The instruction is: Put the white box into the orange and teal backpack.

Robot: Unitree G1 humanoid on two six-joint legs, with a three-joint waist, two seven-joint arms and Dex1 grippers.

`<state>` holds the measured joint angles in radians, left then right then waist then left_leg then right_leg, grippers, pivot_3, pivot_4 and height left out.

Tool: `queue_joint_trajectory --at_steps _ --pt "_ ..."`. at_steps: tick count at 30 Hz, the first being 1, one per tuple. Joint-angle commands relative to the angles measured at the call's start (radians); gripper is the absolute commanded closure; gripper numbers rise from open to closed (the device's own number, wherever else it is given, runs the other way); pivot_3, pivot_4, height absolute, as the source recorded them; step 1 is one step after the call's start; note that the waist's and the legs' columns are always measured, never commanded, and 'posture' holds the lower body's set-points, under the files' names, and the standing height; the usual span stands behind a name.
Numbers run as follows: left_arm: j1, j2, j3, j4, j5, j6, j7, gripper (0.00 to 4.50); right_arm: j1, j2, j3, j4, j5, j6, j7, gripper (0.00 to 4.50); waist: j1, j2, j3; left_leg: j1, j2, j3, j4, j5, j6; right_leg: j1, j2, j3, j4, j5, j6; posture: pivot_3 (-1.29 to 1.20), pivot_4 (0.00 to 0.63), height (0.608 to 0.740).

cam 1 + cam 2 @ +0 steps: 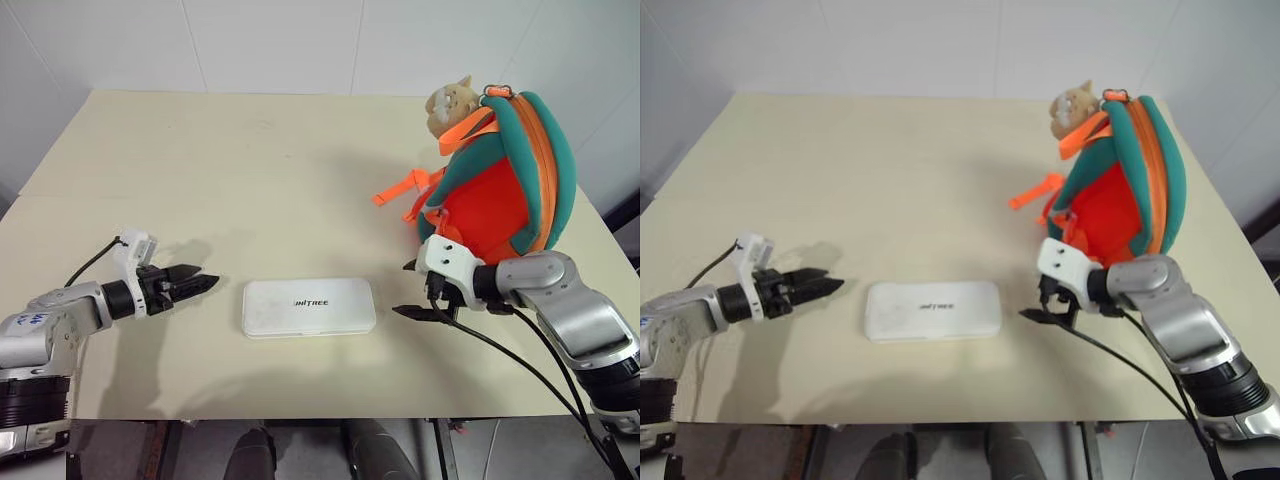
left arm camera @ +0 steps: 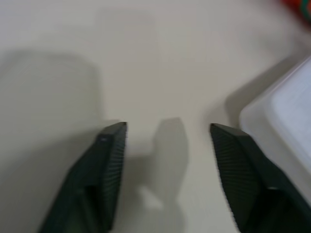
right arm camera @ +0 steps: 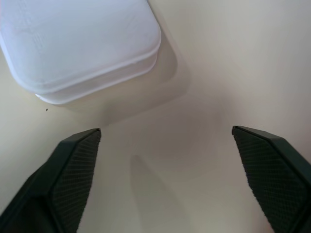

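The pale table [image 1: 250, 170] spreads before me, and the orange and teal backpack [image 1: 500, 190] stands upright on it toward my right, its tan plush head [image 1: 452, 105] at the top and orange straps [image 1: 400, 190] trailing onto the tabletop. I cannot tell from here whether its zipper is open or whether it holds anything. The white box [image 1: 309, 306] lies flat on the table in front of me, well apart from the backpack, lettering up, lid closed. My right gripper [image 1: 420, 290] hovers just beside the box's right end, fingers spread wide and holding nothing; the backpack stands right behind that wrist. My left gripper [image 1: 195, 283] sits near the box's left end, not touching it, its fingers [image 2: 104, 165] parted and empty over bare table.
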<state>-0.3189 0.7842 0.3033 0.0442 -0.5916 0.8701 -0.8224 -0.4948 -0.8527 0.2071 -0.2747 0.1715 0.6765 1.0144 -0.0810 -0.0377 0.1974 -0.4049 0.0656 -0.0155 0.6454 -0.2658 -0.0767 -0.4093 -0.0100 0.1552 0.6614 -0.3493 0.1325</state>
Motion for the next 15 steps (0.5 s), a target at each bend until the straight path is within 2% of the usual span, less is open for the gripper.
queue_joint_trajectory --at_steps 1,2,15 --pt "-0.012 -0.007 0.068 -0.044 -0.069 0.034 0.005 0.24 0.003 -0.002 -0.041 -0.042 0.009 -0.017 -0.017 0.00 0.000 0.000 0.000 0.000 0.000 0.000 0.000 0.000 0.000 0.000 0.000 0.000 0.000 0.000 0.000 0.00 0.150 0.740" --pt "-0.013 -0.012 0.084 -0.048 -0.086 0.041 0.010 0.02 0.006 0.004 -0.044 -0.041 0.006 -0.026 -0.027 0.00 0.000 0.000 0.000 0.000 0.000 0.000 0.000 0.000 0.000 0.000 0.000 0.000 0.000 0.000 0.000 0.00 0.150 0.740" --pt "0.018 -0.018 0.168 -0.052 -0.204 0.155 0.047 0.02 0.016 0.051 0.000 0.015 -0.086 -0.155 -0.112 0.00 -0.001 0.000 0.000 0.000 0.000 0.000 0.000 0.000 0.000 0.000 0.000 0.000 0.000 0.000 0.000 0.00 0.150 0.740"
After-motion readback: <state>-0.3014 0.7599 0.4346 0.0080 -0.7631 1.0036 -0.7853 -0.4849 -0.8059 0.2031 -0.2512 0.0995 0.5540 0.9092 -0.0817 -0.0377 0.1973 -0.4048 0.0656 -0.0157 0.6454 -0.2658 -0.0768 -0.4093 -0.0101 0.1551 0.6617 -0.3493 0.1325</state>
